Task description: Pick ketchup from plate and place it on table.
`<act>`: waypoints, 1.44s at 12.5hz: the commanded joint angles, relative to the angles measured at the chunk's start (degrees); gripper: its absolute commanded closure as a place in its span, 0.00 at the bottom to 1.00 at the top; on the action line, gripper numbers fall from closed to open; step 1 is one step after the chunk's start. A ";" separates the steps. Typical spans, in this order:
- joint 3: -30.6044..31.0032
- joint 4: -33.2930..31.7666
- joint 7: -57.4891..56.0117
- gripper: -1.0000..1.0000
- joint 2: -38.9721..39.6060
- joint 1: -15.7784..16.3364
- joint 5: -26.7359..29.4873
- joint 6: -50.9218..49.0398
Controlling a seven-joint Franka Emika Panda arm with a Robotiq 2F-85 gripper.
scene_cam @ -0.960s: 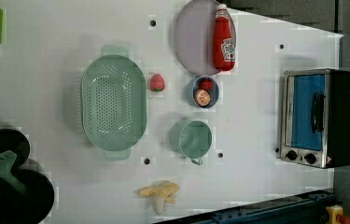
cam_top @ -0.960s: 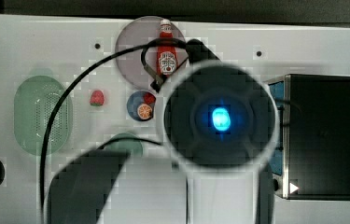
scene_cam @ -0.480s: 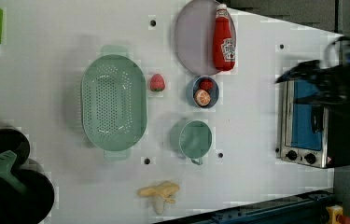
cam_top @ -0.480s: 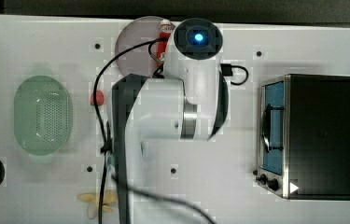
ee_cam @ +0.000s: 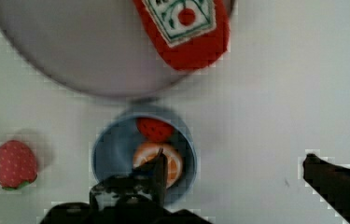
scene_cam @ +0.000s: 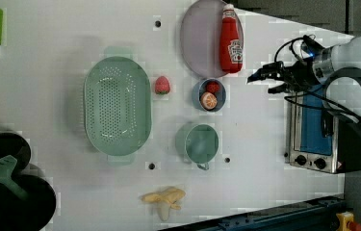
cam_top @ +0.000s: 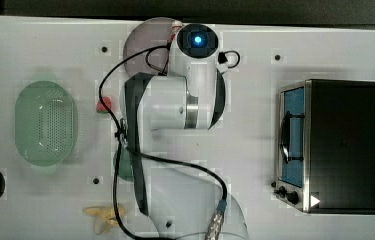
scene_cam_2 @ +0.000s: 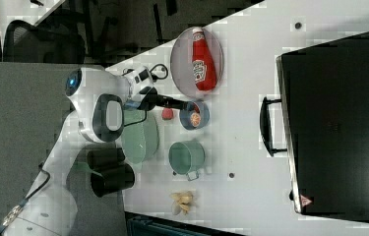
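Top view: the white arm [cam_top: 175, 105] covers the middle of the table [cam_top: 35, 45]; only a lilac arc of the plate [cam_top: 142, 42] and a sliver of the ketchup [cam_top: 176, 24] show past the wrist.

Left view: the ketchup [scene_cam: 229, 41] is a slim red bottle with a white cap and white label, lying flat along the plate's [scene_cam: 199, 43] edge at the left view's right, cap pointing away from the blue dish; the gripper [scene_cam: 261, 79] hangs over bare table [scene_cam: 260, 144] beside the plate, apart from the bottle, beside a toaster oven [scene_cam: 320, 139]; the small blue dish [scene_cam: 208, 95] holds an orange slice and a red berry, the green colander [scene_cam: 116, 105] and the teal cup [scene_cam: 197, 143] hold nothing – a strawberry [scene_cam: 162, 85] lies loose between colander and dish.

Right view: the ketchup [scene_cam_2: 200, 66] rests on the plate [scene_cam_2: 182, 59]; the gripper [scene_cam_2: 184, 104] reaches near the blue dish [scene_cam_2: 194, 116].

Wrist view: the fingers [ee_cam: 161, 172] stand wide apart, holding nothing – the bottle's base [ee_cam: 189, 37] lies on the plate [ee_cam: 84, 46].
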 commanded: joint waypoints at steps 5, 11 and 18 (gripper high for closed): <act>0.07 11.88 -9.69 0.00 11.54 0.51 -2.61 3.90; 0.06 19.53 -14.85 0.00 21.81 1.46 -3.82 9.03; 0.17 21.13 -14.82 0.00 26.94 2.13 -5.74 17.75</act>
